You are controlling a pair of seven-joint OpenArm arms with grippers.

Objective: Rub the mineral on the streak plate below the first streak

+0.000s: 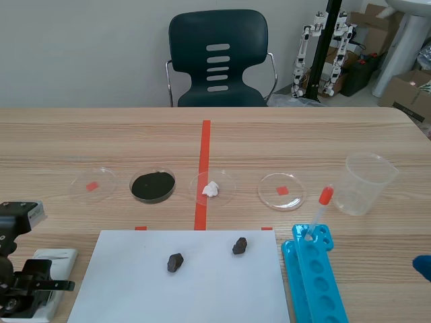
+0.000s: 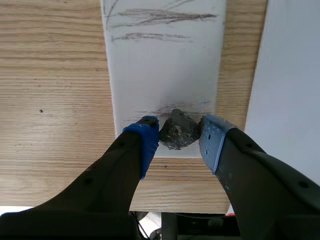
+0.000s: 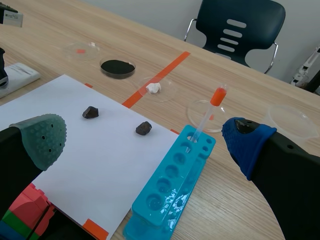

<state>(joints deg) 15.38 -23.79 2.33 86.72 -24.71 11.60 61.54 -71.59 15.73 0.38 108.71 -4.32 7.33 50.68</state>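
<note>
One mineral (image 2: 177, 131), clamped in my left end effector (image 2: 179, 133), touches the streak plate (image 2: 165, 70) below its streaks (image 2: 160, 17) — my right end effector (image 3: 145, 137) gapes.

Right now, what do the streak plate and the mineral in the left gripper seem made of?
The streak plate looks white and matte, probably unglazed ceramic; grey streaks show on it. The mineral looks like dark grey stone, rough and angular, with faint shiny specks; possibly a metallic ore.

Dark teal chair (image 1: 219, 60) behind light wooden table (image 1: 81, 134); pale plain wall (image 1: 81, 47); cardboard boxes (image 1: 408, 91) far right.
</note>
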